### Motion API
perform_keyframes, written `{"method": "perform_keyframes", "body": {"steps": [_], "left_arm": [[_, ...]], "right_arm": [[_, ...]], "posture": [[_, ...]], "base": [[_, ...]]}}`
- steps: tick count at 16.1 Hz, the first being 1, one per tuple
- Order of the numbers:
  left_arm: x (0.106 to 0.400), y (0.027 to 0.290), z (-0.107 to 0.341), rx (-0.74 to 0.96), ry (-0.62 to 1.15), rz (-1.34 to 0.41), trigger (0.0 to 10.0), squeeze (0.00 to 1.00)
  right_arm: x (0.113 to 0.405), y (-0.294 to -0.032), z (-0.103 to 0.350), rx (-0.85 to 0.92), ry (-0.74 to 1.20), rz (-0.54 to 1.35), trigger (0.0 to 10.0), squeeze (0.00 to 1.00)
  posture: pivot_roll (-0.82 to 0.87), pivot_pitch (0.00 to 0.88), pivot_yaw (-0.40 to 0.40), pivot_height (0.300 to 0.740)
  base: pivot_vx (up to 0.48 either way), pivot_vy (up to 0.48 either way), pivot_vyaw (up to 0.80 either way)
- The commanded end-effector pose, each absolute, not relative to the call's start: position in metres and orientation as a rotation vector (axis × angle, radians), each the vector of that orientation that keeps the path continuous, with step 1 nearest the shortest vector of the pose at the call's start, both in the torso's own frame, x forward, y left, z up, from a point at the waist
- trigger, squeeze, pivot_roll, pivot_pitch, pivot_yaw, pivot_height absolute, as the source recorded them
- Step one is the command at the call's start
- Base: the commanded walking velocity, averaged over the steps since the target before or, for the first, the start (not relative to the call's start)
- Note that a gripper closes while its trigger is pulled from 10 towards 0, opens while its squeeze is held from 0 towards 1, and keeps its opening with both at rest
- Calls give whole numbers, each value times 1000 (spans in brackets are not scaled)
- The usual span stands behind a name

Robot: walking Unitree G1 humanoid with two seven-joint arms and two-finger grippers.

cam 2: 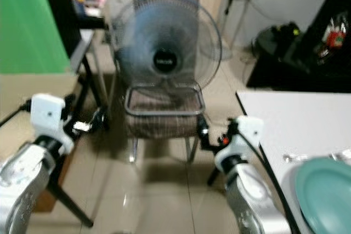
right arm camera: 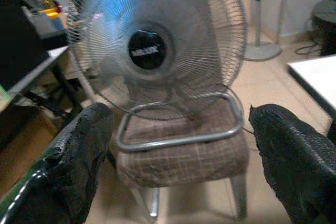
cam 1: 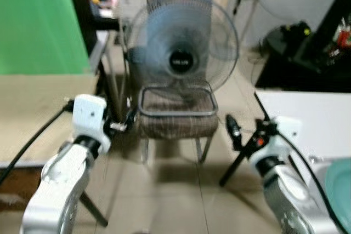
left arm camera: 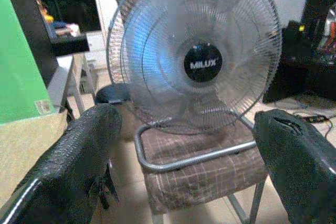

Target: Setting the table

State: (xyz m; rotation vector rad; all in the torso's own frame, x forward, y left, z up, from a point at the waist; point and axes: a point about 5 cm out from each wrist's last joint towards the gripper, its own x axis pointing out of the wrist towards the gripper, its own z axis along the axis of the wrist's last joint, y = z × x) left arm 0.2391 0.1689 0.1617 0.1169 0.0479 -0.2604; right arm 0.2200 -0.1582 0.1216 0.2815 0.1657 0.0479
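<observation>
Apparently approaching rather than placing anything yet, holding left tool (left arm camera: 184, 166) and right tool (right arm camera: 178, 156) spread apart and empty toward the fan (cam 1: 181, 47), needing a turn toward the teal plate (cam 2: 326, 201) on the white bench (cam 2: 296, 119) just right of the right tool.

My fingers (left arm camera: 79, 166) are matt black, pebbled rubbery texture. Fan (left arm camera: 197, 51): shiny wire-metal grille, glossy black plastic hub. Chair (right arm camera: 184, 153): brown checked cloth seat, polished metal tube frame. Floor (cam 1: 175, 201): glossy tile. Table (cam 2: 296, 119): smooth matt white top. Plate (cam 2: 329, 201): smooth teal, slight sheen.
</observation>
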Motion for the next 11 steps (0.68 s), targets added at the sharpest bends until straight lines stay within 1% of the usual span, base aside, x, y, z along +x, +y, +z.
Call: {"method": "perform_keyframes", "body": {"steps": [1, 6, 11], "left_arm": [[241, 168, 165, 126, 44, -272, 10000, 0], [244, 167, 165, 134, 48, -296, 10000, 0], [242, 170, 164, 140, 56, -298, 10000, 0]], "right_arm": [[221, -162, 120, 282, 175, 23, 10000, 0], [222, -168, 117, 259, 196, -33, 10000, 0], [221, -161, 115, 238, 214, -26, 10000, 0]], "posture": [[97, 0, -35, 740], [96, 0, -29, 740], [101, 0, -35, 740]], "base": [[0, 319, 0], [0, 318, 0], [0, 317, 0]]}}
